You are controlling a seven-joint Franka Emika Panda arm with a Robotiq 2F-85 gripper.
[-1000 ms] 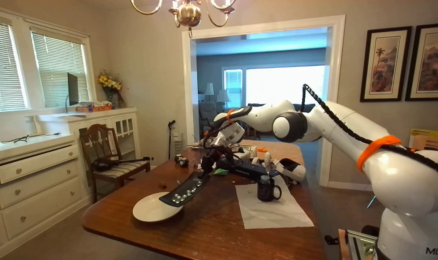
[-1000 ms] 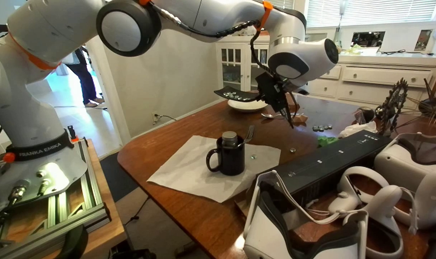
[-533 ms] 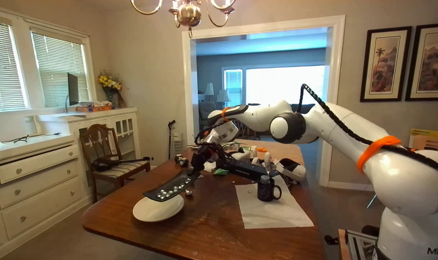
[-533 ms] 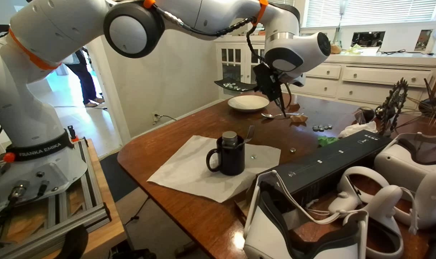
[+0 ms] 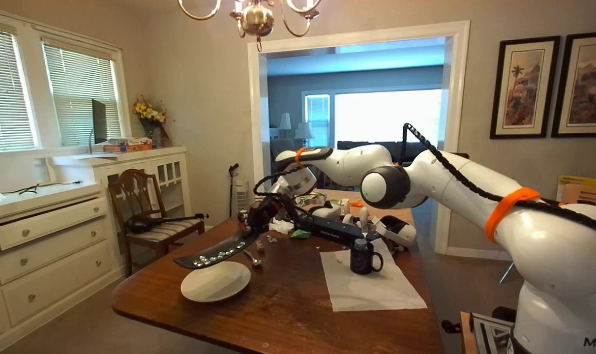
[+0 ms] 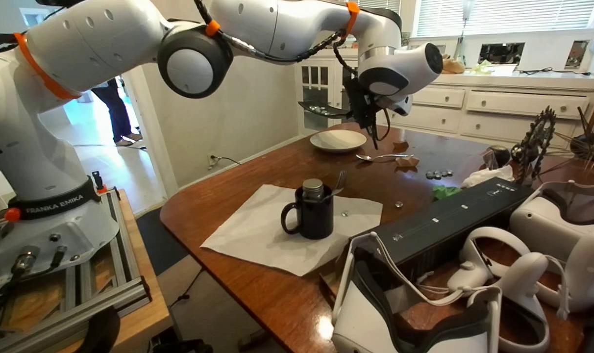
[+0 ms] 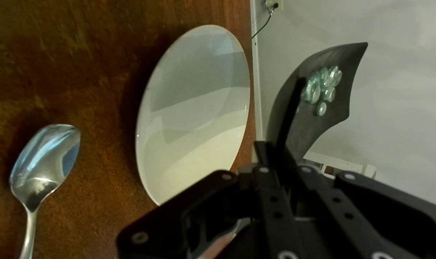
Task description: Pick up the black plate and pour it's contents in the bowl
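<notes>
My gripper (image 7: 273, 149) is shut on one end of the black plate (image 7: 308, 126), a curved oblong tray that juts out beyond the fingertips. Its contents, several clear greenish glass beads (image 7: 322, 86), lie toward the free end. In both exterior views the plate (image 5: 186, 261) hangs in the air, above the table and near the bowl (image 5: 217, 286). The bowl, a shallow round white dish, rests on the table with nothing in it; in the wrist view the bowl (image 7: 196, 108) appears left of the plate. In an exterior view a gap shows between the plate (image 6: 343, 116) and the bowl (image 6: 338, 141) below.
A spoon (image 7: 45, 162) lies on the table beside the bowl. A black mug (image 6: 316, 215) holding a jar and a fork stands on white paper (image 6: 258, 235). A long dark box (image 6: 449, 220), white headsets (image 6: 414, 304) and loose beads (image 6: 439, 174) occupy other parts of the table.
The arm has carried the plate leftward in one exterior view, from over the bowl's right side to its far edge. It has also risen, uncovering the bowl. The beads stay on the plate.
</notes>
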